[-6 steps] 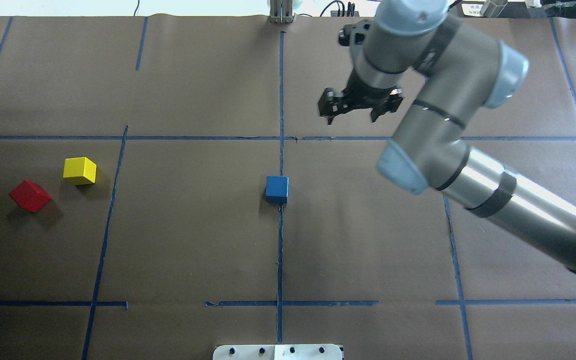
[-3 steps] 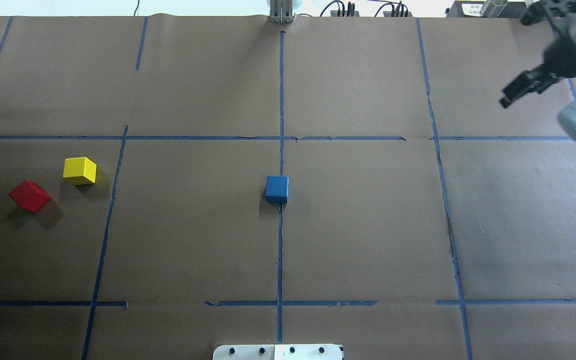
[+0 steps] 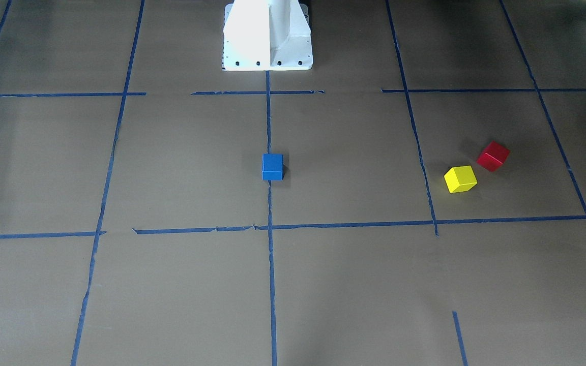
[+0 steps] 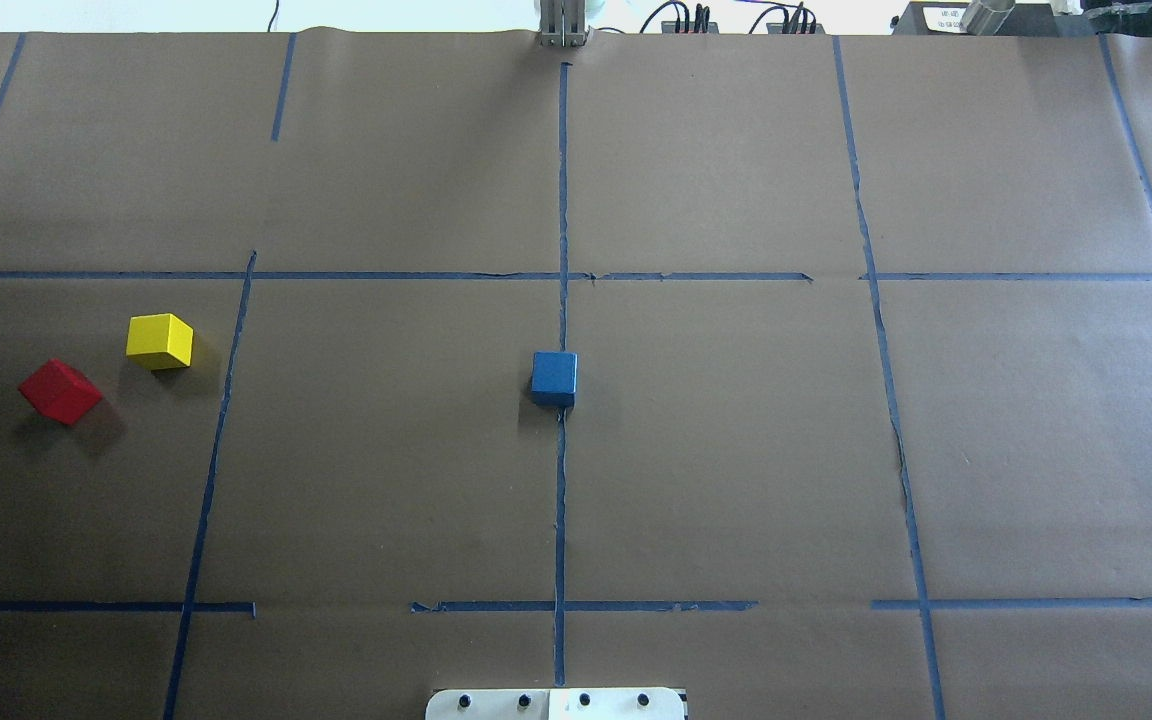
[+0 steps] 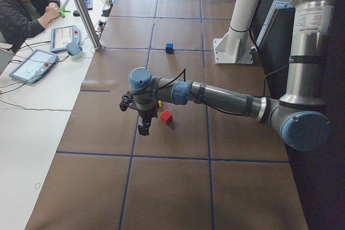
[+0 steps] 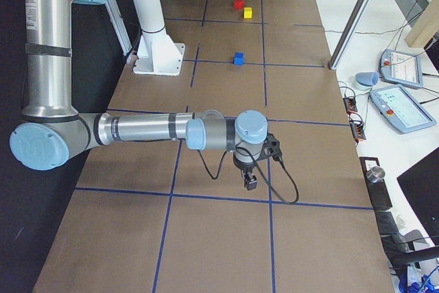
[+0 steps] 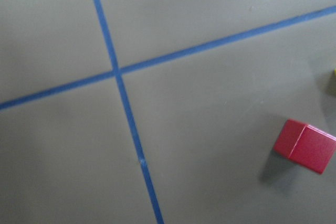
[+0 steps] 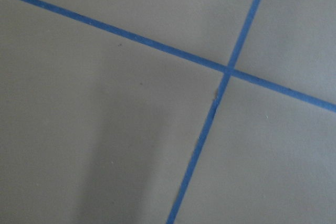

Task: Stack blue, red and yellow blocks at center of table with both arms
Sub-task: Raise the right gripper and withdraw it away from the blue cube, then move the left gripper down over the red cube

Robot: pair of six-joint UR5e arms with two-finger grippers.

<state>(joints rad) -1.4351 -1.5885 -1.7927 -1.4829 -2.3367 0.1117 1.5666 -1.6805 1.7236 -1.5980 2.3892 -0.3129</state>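
Ref. overhead view: you will find the blue block (image 4: 554, 378) at frame ctr, flat on the table (image 4: 736, 480), sitting on the vertical tape line (image 4: 562, 200) and square to the grid. The red block (image 4: 60, 392) lies at far left, mid-height, turned approx. diagonal to the tape. The yellow block (image 4: 160, 341) sits just up-right of it, near but not touching. All three blocks rest singly on the paper, nothing stacked. In the front-facing view the white pedestal (image 3: 267, 35) stands at top ctr, in line with the blue block. Ref. exterior left view: the left gripper (image 5: 143, 127) hangs at ctr-left of frame, pointing down over the table, just lower-left of the red block and apart from it. Fingers are too small here, so you cannot tell whether they are spread or closed. The left wrist cam shows the red block at lower right of its frame and a tape crossing at upper left. Ref. exterior right view: the right gripper (image 6: 251, 182) hangs just below frame ctr, pointing down above a horizontal tape line, well apart from all blocks, which sit at top of frame. Its finger state likewise cannot be judged. The right wrist cam shows only paper and a tape crossing at upper right.
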